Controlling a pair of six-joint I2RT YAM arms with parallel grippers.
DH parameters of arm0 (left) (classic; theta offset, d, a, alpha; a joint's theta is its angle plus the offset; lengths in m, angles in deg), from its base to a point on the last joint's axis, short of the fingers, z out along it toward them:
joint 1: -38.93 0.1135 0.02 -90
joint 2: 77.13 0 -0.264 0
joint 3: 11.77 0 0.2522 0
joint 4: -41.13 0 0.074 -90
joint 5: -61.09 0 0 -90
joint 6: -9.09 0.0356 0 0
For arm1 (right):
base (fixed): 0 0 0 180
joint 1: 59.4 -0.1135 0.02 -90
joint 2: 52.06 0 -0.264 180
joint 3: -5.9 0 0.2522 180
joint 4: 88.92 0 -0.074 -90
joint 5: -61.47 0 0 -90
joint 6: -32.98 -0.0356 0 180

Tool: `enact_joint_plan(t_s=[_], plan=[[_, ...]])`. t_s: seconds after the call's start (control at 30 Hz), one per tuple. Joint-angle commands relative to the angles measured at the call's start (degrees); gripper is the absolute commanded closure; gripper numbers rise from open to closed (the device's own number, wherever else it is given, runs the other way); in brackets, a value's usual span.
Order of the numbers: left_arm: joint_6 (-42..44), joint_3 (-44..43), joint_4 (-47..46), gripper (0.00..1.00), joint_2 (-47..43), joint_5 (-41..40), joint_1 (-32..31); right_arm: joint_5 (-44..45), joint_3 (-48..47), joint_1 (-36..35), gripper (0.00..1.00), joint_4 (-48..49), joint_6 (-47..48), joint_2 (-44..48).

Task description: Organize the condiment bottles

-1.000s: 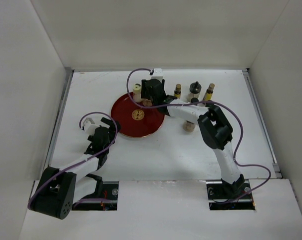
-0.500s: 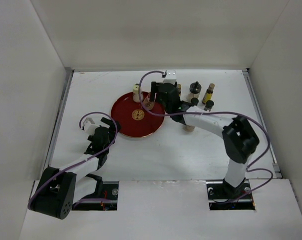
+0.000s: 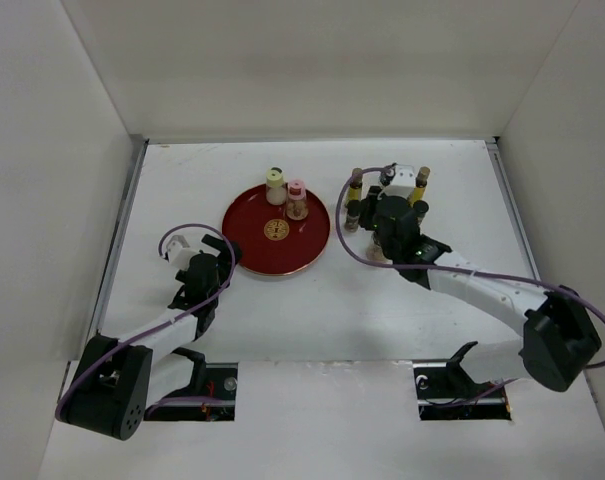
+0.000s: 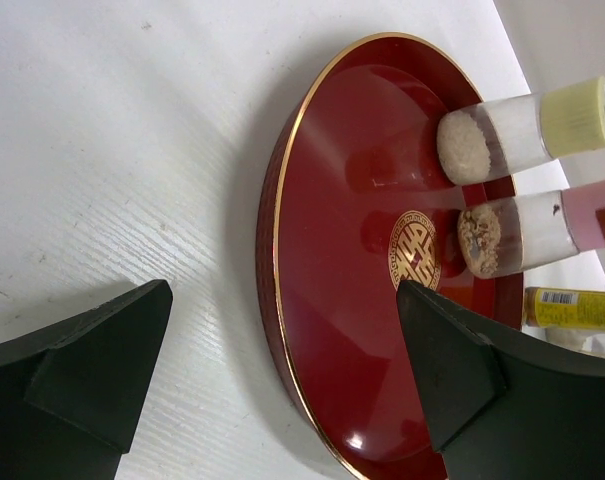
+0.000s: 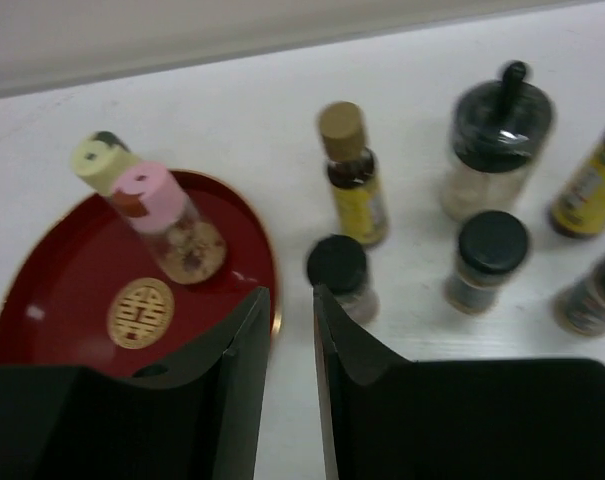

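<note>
**1. Count**

- In the right wrist view, count eight containers.
- Two stand on the red tray (image 5: 52, 270), ahead and to the left of the right gripper (image 5: 291, 297). They are one cream-capped bottle (image 5: 107, 160) and, nearer the fingers, one pink-capped bottle (image 5: 162, 215).
- Six stand on the white table (image 3: 282, 320), ahead and to the right of that gripper:
  - One brown-capped yellow bottle (image 5: 354, 190) stands straight ahead.
  - One second yellow bottle (image 5: 590, 190) stands at the far right edge.
  - One knob-lidded jar (image 5: 497, 140) stands between the two yellow bottles.
  - Three black-capped jars stand closer in. The nearest jar (image 5: 340, 275) is just beyond the right fingertip, the middle jar (image 5: 487, 262) is beside it, and the edge jar (image 5: 594, 298) is cut off by the frame.
- There is one tray.

**2. Markings**

- The tray carries one gold emblem (image 5: 141, 312) at its centre, in the form of an ornamental character.
- In the left wrist view, the barcoded yellow bottle (image 4: 572, 308) beyond the tray shows a barcode. You cannot read its digits.
- The labels in the right wrist view are too blurred to read.

**3. Grippers**

- The right gripper shows only a narrow slot between its fingers, and nothing sits in that slot.
- The left gripper (image 4: 282, 292) stands wide and holds nothing. The near rim of the tray lies directly ahead of it, and both tray bottles stand beyond its right finger.
</note>
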Motion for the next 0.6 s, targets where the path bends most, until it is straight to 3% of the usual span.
enact_joint_plan(t_s=[0.0,0.2,0.27,0.57], plan=[[0.28,-0.48,-2.83,0.0,-1.0,-0.19,-0.11,4.1,3.0,2.28,0.68,-4.38,0.25,6.0],[0.1,-0.83,-2.83,0.0,-0.12,-0.02,-0.55,5.52,8.11,5.27,0.34,-10.46,-0.63,11.37],[0.01,-0.92,-3.01,0.0,0.14,0.33,-0.55,4.73,8.55,5.27,0.33,-10.73,-0.63,11.38],[0.27,-0.83,-3.36,0.0,-0.21,-0.19,-0.99,3.41,5.92,5.01,0.46,-11.17,-0.71,4.52]])
